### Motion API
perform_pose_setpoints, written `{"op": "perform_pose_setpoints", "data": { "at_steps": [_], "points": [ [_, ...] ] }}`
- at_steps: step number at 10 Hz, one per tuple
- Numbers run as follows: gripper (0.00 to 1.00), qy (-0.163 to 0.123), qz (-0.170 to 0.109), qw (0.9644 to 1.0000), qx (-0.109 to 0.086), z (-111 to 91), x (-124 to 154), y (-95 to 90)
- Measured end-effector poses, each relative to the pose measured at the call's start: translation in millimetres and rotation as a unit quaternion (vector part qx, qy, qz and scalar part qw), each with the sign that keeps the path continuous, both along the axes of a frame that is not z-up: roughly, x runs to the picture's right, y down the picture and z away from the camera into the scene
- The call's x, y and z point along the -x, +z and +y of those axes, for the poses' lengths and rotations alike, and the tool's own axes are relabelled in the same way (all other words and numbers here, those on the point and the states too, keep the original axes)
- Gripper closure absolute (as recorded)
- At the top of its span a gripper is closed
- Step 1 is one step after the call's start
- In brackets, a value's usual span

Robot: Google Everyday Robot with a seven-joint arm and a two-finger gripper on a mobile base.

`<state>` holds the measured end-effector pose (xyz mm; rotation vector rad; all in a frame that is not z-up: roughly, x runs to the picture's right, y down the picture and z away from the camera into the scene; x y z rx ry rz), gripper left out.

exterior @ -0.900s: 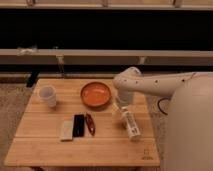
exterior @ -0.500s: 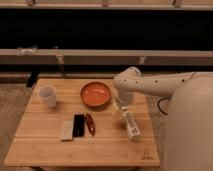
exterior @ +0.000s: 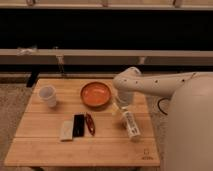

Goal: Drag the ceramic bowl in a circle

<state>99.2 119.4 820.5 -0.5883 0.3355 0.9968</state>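
The ceramic bowl (exterior: 96,94) is round, shallow and orange-red with a darker rim. It sits on the wooden table (exterior: 45,142) near the back middle. My gripper (exterior: 118,108) hangs from the white arm (exterior: 150,85) just right of the bowl, low over the table, a little apart from the bowl's right rim.
A small white cup (exterior: 48,95) stands at the left. A pale packet (exterior: 66,130), a black bar (exterior: 78,124) and a red item (exterior: 90,123) lie side by side in the front middle. A white bottle-like object (exterior: 131,125) lies right of them. My white body fills the right side.
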Motion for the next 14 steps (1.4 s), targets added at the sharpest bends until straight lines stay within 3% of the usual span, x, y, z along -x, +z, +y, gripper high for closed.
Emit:
{"op": "perform_pose_setpoints", "data": {
  "at_steps": [9, 14],
  "points": [
    [0.2, 0.0, 0.0, 1.0, -0.001, -0.8, 0.0, 0.0],
    [0.2, -0.014, -0.014, 0.9997, -0.012, -22.6, 14.1, 12.6]
  ]
}}
